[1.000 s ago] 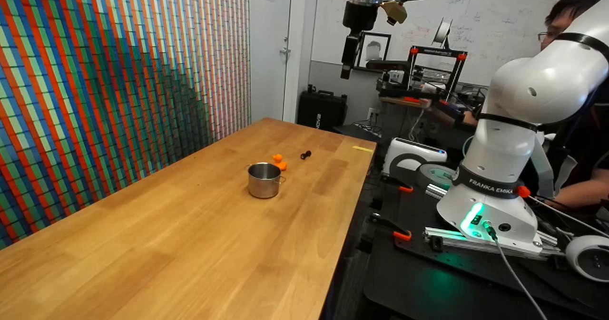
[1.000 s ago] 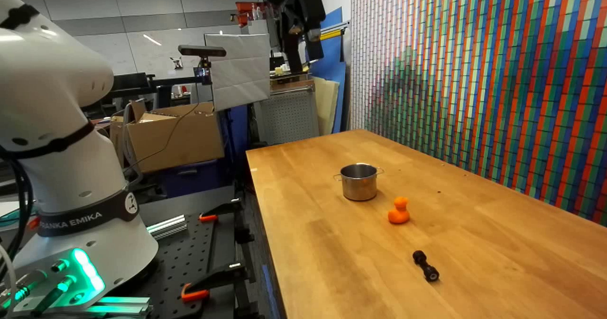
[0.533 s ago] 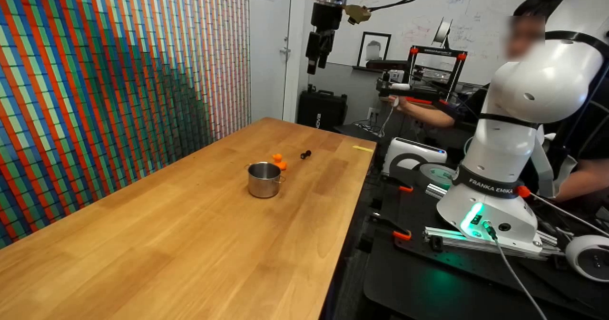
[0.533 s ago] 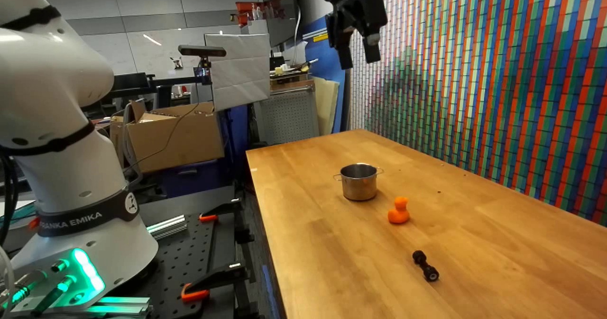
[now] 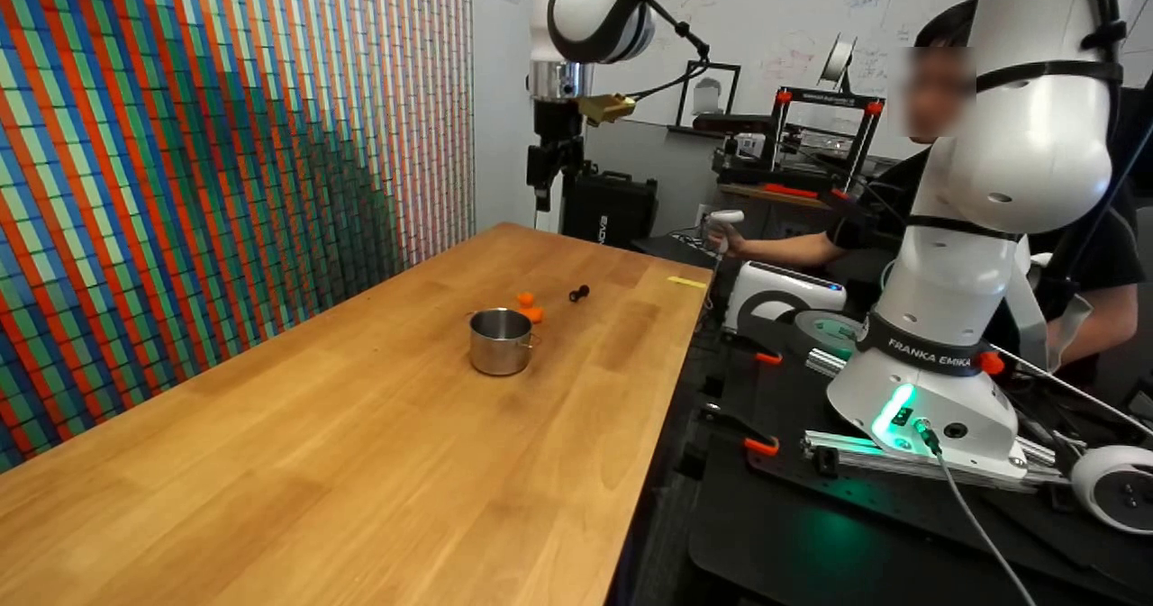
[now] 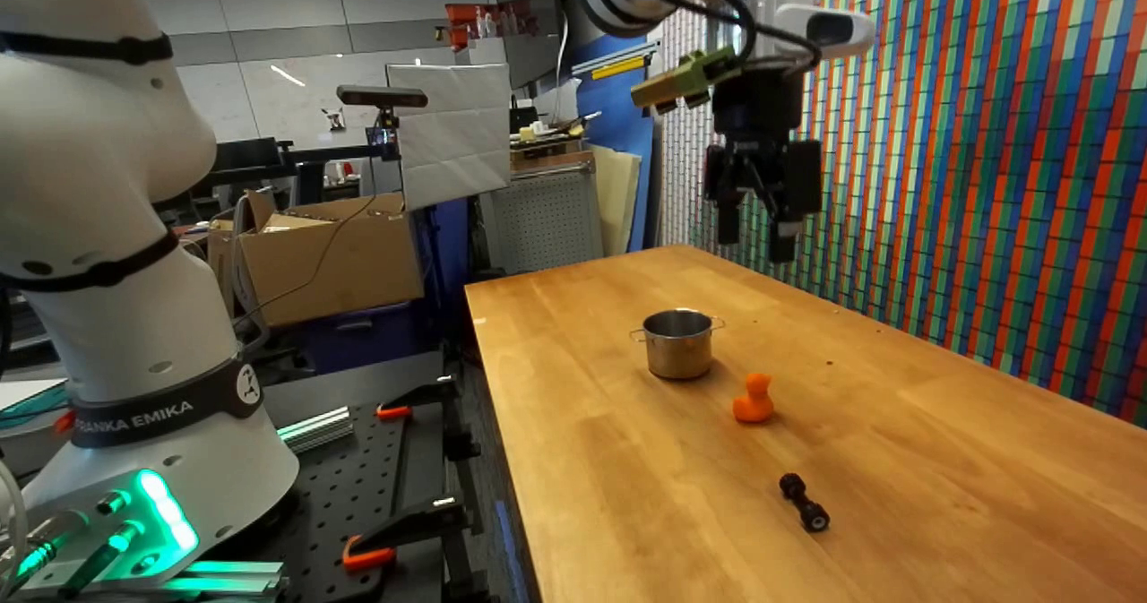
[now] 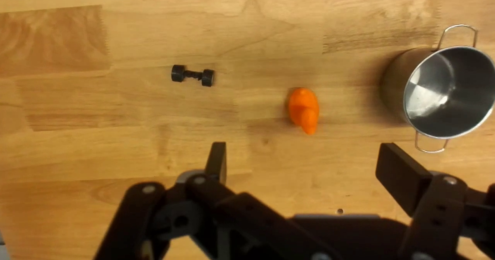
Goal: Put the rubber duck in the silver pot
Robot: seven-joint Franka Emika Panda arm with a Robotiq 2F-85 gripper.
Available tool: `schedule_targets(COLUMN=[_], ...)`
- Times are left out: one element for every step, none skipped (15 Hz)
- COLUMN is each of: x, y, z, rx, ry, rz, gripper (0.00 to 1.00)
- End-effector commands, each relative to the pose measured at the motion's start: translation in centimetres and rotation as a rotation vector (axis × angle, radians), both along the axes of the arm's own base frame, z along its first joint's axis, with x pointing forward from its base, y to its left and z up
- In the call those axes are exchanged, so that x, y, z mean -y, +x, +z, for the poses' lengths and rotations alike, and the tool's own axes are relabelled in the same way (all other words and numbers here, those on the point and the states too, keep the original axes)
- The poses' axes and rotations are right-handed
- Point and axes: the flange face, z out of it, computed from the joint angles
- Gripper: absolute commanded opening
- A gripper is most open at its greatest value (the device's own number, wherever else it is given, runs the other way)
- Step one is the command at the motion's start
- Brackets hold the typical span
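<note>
Wrist view: my black two-fingered claw (image 7: 303,155) comes in along the lower edge, unclenched, its fingers standing well apart, while the small orange rubber duck (image 7: 302,107) rests on the brown wooden table (image 7: 116,152), apart from my fingertips. Near the duck, but not touching it, stands the shiny round silver metal pot (image 7: 397,86), upright, with thin wire handles on two opposite sides (a glint of light shows on the metal inside it). On the duck's other side lies a small black dumbbell (image 7: 193,74) with two thick round ends. In an exterior view the duck (image 6: 754,403) is upright, head on top, with a strip of wood showing between it and the pot. In both exterior views my claw hangs higher than the table, fingers pointing down, at the end of my jointed white arm (image 5: 1018,178), and a green light (image 5: 894,410) glows on my base. In an exterior view a dark-clothed person (image 5: 903,176), face blurred, is partly hidden behind my arm and holds a white handheld device (image 5: 727,217); a multicoloured striped wall (image 6: 986,182) runs along the table's side opposite my base
</note>
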Motion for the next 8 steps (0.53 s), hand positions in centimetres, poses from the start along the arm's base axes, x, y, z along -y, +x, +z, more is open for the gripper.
schedule_targets(x=[-0.8, -1.2, -1.5, -1.8, -2.2, -2.4, -2.8, -3.1], y=[2.0, 2.0, 1.9, 1.7, 1.7, 1.5, 1.6, 1.6], z=[-4.9, -6.5, -7.8, -9.1, -10.3, -11.5, -12.4, -13.3], rx=[-0.024, -0.03, -0.04, -0.044, -0.044, -0.042, -0.031, -0.017], ry=[0.001, -0.003, -0.005, -0.007, -0.008, -0.012, -0.015, -0.021], rz=[-0.009, -0.004, 0.002, 0.006, 0.009, 0.011, 0.013, 0.012], gripper=[1.0, 1.0, 1.0, 1.0, 1.0, 1.0, 1.0, 1.0])
